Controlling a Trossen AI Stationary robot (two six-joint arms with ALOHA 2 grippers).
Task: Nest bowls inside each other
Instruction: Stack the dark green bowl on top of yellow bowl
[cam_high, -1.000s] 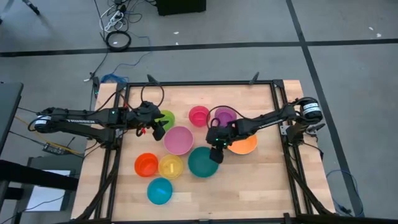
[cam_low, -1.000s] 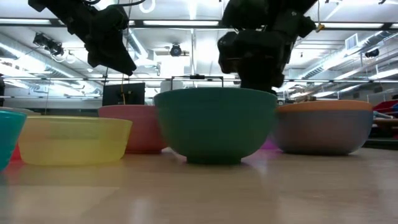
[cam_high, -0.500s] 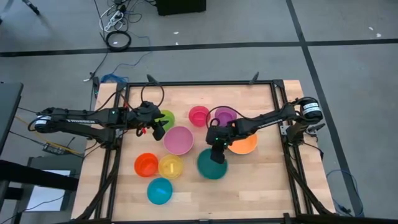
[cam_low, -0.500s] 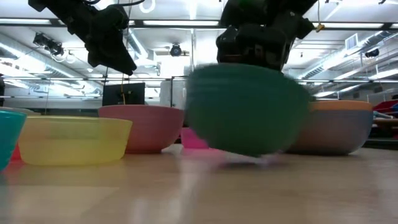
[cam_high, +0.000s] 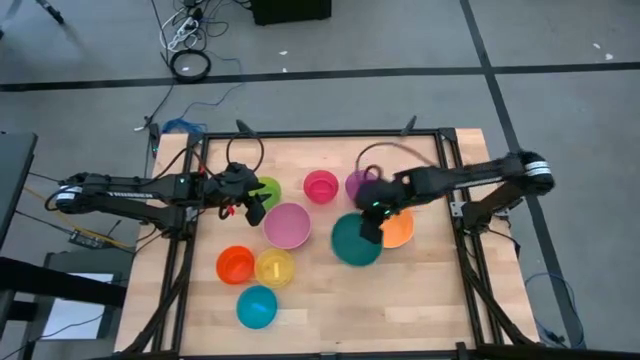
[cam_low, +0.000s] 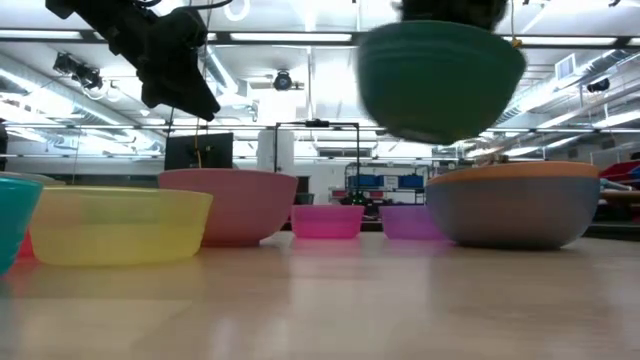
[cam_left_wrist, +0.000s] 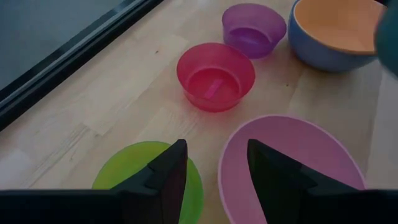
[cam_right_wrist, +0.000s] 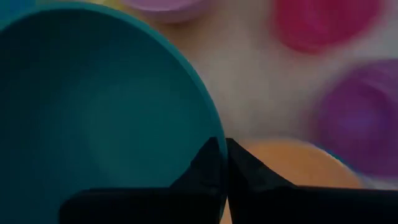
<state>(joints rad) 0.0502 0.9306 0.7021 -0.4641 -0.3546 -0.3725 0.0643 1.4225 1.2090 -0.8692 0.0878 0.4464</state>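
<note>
The teal bowl hangs clear of the table, its rim pinched in the shut right gripper, just beside the orange bowl. To nest well, I'd centre it over that bowl, keep it level, and lower before letting go. The left gripper waits open above the green bowl and pink bowl. The low view cuts off the right gripper.
</note>
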